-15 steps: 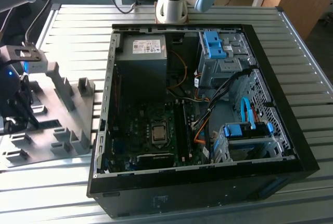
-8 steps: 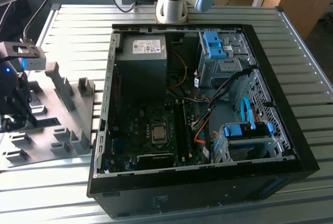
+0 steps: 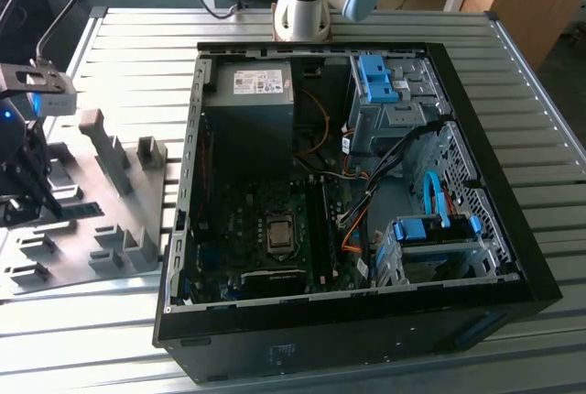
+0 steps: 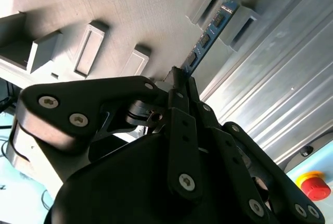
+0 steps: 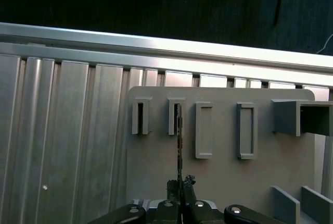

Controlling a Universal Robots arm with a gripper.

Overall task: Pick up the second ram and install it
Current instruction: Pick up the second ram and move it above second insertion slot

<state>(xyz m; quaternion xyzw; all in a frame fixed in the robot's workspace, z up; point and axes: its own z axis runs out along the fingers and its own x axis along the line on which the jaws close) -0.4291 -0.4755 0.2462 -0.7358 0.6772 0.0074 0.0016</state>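
Gripper [image 4: 179,75]: black claw, its two fingers pressed together on the near end of the second ram [image 4: 208,31]; in the first wrist view the gripper [image 5: 180,185] pinches the same thin edge

Second ram: a narrow blue board with black chips, running from the fingertips to a gap between two slotted blocks of the grey fixture [image 4: 130,10]; seen edge-on in the first wrist view, the second ram [image 5: 179,140] lines up with one upright slot block

Seating: whether the stick rests on the plate or is raised off it, I cannot tell

Exterior view, gripper: the gripper [image 3: 38,203] is at the exterior view's left edge, mid-height, low over the grey fixture [image 3: 87,169], with the second ram [image 3: 81,208] a dark strip just beside it

Fixture: flat grey plate [image 5: 218,182] with raised slotted blocks (several of them hollow rectangles), lying on the ribbed aluminium table [image 3: 549,137]

Computer case [image 3: 348,348]: open, lying flat in the centre of the frame, well apart from the gripper, with the motherboard [image 3: 265,220] in its lower left part

Arm base [image 3: 302,0]: top centre of the frame, behind the case

Red button [image 4: 315,186]: on a pale surface beyond the table's edge
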